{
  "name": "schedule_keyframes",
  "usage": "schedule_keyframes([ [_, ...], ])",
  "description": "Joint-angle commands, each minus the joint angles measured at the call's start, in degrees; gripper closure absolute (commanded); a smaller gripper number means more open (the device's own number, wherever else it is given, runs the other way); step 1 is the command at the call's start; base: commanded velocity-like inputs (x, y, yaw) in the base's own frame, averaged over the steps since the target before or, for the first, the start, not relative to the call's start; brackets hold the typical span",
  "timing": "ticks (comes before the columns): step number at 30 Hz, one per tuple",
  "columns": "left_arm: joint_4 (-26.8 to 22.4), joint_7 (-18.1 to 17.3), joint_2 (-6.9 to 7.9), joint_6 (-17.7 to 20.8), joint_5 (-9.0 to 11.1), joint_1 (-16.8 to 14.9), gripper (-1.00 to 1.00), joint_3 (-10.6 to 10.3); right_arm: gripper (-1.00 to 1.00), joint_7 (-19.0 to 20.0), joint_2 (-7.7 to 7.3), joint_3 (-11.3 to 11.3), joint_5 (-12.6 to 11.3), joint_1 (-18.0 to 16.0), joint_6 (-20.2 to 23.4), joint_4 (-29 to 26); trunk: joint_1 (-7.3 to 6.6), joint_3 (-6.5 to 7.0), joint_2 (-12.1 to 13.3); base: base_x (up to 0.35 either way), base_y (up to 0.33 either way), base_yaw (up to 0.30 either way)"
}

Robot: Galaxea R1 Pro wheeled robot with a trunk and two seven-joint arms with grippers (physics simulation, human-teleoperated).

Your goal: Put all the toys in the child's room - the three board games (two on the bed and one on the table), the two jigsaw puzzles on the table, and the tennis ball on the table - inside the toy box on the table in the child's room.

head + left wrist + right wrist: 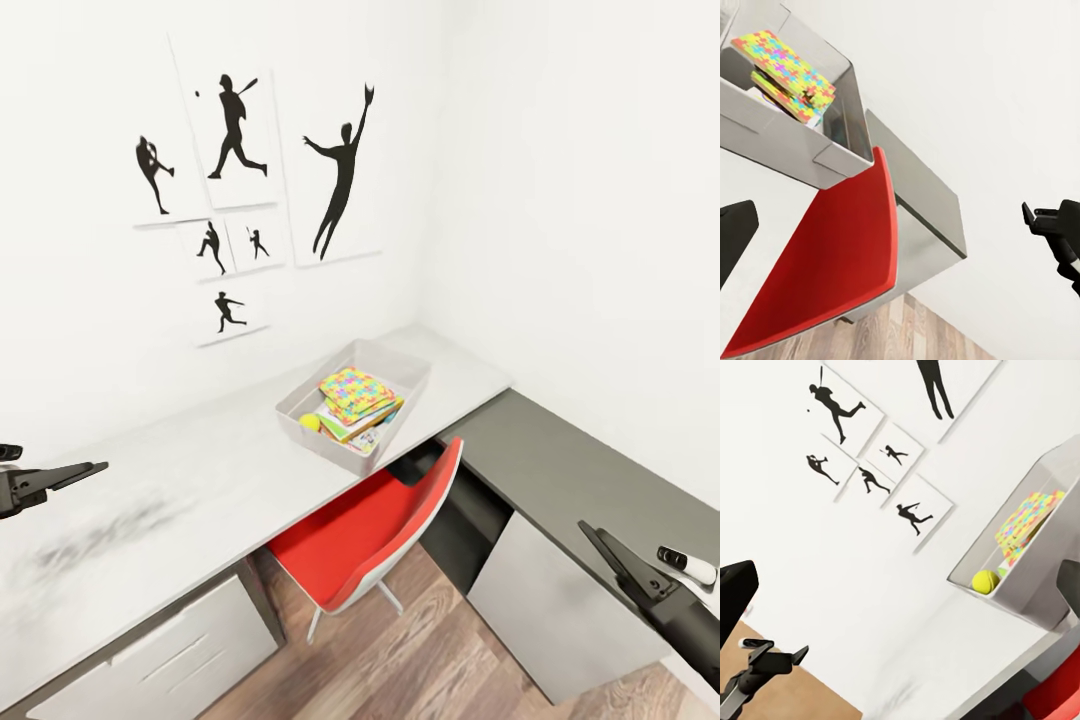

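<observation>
Holding one tennis ball (310, 422) and stacked puzzles (356, 392), one toy box (400, 362).

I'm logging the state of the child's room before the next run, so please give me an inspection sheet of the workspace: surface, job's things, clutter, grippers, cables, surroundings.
Surface: the table has a pale grey top, with a dark grey lower section adjoining at its right.
Job's things: the toy box stands on the table; inside it a jigsaw puzzle tops a stack of flat items, with the tennis ball beside the stack.
Clutter: nothing seen.
Grippers: left gripper and right gripper hang apart from the toy box, holding nothing; jaw state unclear.
Cables: nothing seen.
Surroundings: red chair tucked under the table, baseball silhouette pictures on the white wall, wood floor.
</observation>
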Motion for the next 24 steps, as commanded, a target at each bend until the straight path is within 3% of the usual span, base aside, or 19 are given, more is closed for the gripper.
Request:
schedule_keyframes([
  [1, 0.0, -0.2, -0.06, 0.6, 0.0, 0.0, -1.0, 0.0, -1.0, -0.1, -0.02, 0.0, -0.4, 0.0, 0.5, 0.0, 0.04, 0.0, -0.1, 0.069, 0.016, 0.0],
  [12, -0.5, -0.2, -0.31, 0.6, 0.1, 0.0, -1.0, -0.1, -1.0, -0.1, -0.01, 0.0, -0.4, 0.0, 0.4, 0.2, 0.04, 1.05, -0.1, 0.144, 0.102, 0.0],
  [24, -1.1, -0.2, -0.29, 0.4, 0.3, 0.0, -1.0, 0.0, -1.0, -0.1, -0.12, 0.1, -0.4, 0.0, -2.3, 0.2, 0.04, 2.2, -0.1, 0.028, -0.079, 0.0],
])
